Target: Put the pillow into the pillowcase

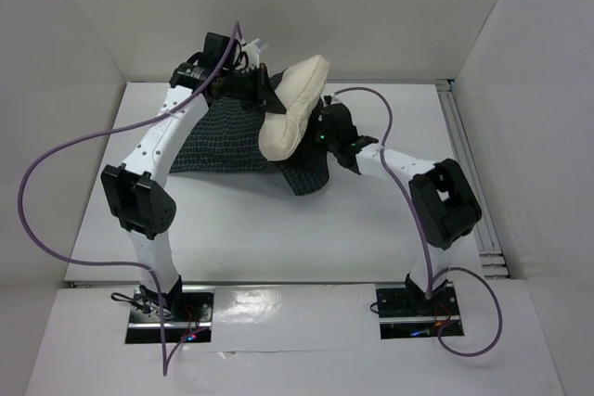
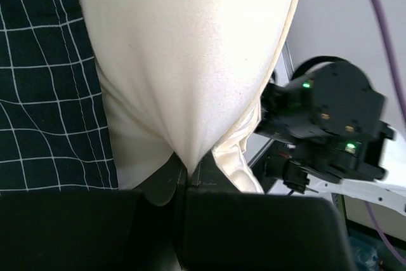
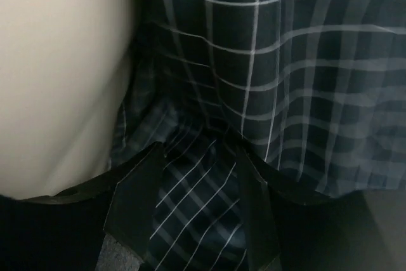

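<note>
The overhead view gives the layout. The pillowcase (image 1: 218, 141) lies spread on the far half of the white tabletop (image 1: 278, 238). The pillow (image 1: 295, 104) is propped at a slant over its right end, between the two arms' wrists.

The wrist cameras show what that view hides. From the left wrist, the left fingers (image 2: 158, 198) are pressed together on a pinch of the pillow's cream cover, which draws to a point at the seam between them. The check cloth shows to the left, and the right arm's wrist (image 2: 323, 118) (two green lights lit) sits just beyond the pillow. From the right wrist, the right fingers (image 3: 136, 211) stand part-spread with a fold of pillowcase bulging between them; whether they clamp it I cannot tell. The pillow fills that view's left side, touching the cloth.

White walls (image 1: 325, 6) close in the tabletop on the left, far and right sides, and a metal rail (image 1: 464, 136) runs along its right edge. White tabletop shows between the cloth's near edge and the arm bases. One purple cable loops out toward the left wall, another on the right side.
</note>
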Robot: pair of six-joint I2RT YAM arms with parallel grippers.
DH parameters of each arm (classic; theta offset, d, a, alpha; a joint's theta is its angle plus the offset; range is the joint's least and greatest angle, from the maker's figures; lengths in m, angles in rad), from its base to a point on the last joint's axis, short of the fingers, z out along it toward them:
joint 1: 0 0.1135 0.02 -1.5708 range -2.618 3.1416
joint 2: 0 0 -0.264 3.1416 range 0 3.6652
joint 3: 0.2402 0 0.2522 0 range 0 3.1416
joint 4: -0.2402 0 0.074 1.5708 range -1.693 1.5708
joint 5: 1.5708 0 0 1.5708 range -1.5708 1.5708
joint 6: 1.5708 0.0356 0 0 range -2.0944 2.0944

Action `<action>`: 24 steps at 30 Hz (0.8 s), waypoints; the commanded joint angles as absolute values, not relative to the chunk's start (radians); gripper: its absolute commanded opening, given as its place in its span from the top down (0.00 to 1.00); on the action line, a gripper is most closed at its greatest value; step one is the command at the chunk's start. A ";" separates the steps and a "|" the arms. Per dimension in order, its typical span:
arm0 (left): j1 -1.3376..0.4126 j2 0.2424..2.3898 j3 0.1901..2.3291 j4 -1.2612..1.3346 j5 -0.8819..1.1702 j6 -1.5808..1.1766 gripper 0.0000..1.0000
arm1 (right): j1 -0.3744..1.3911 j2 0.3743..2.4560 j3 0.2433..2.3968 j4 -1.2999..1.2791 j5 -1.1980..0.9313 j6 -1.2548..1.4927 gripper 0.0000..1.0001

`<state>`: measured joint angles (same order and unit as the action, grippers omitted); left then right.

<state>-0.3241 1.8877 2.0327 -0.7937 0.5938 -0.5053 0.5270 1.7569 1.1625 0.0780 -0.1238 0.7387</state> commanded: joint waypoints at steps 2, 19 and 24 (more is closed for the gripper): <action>-0.302 1.852 2.060 -0.718 0.722 -0.551 1.00 | 0.543 1.818 1.232 0.222 -0.071 0.723 0.42; -0.262 1.767 1.818 -0.548 0.831 -0.640 1.00 | 0.526 1.999 1.278 0.396 0.031 0.867 1.00; -0.241 1.720 1.750 -0.534 0.761 -0.640 1.00 | 0.473 1.918 1.175 0.396 -0.025 0.848 1.00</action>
<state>-0.2668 1.8030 1.7695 -0.5964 0.7383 -0.6106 0.5053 1.9999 1.2316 0.3237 -0.0273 0.8463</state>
